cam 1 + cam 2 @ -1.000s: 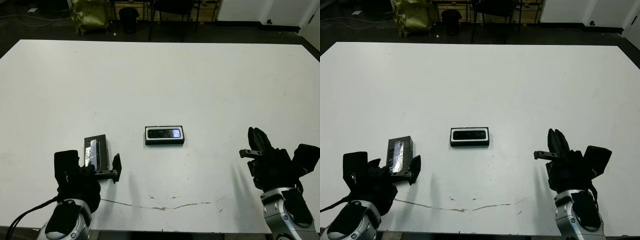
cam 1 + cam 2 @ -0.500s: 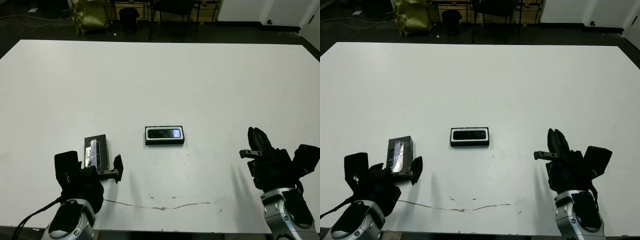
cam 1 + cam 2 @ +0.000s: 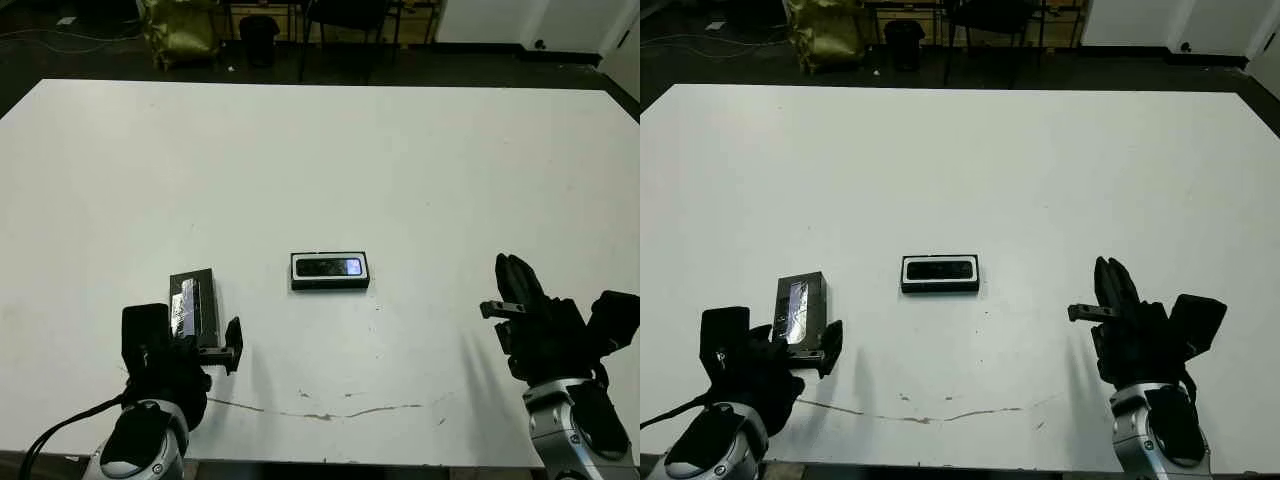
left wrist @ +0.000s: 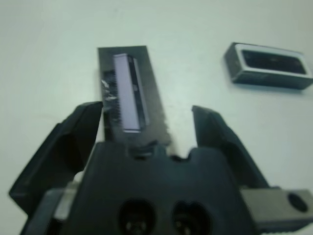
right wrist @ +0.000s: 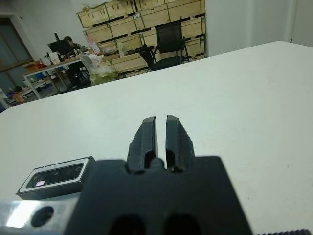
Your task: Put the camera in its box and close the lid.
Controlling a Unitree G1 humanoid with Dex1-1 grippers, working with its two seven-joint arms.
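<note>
The box (image 3: 330, 271) sits at the table's middle, black walls and white lining, with the camera (image 3: 333, 266) lying inside it, a bluish-white patch on its face. The lid (image 3: 193, 303), a flat black panel with a shiny window strip, lies apart from it at the front left. My left gripper (image 3: 200, 342) is open at the lid's near end; in the left wrist view its fingers (image 4: 78, 132) stand either side of the lid (image 4: 129, 93) without touching it. My right gripper (image 3: 509, 268) is shut on nothing at the front right, well clear of the box (image 5: 56, 177).
A thin dark crack line (image 3: 320, 412) runs along the table near its front edge. Beyond the far edge stand a yellow-green bag (image 3: 180, 30), a chair (image 3: 345, 25) and a bin. In the right wrist view a person (image 5: 66, 45) sits far off by shelves.
My left arm has shifted slightly to the right, closing in behind the lid's near end. The lid, box, camera and right gripper have not moved.
</note>
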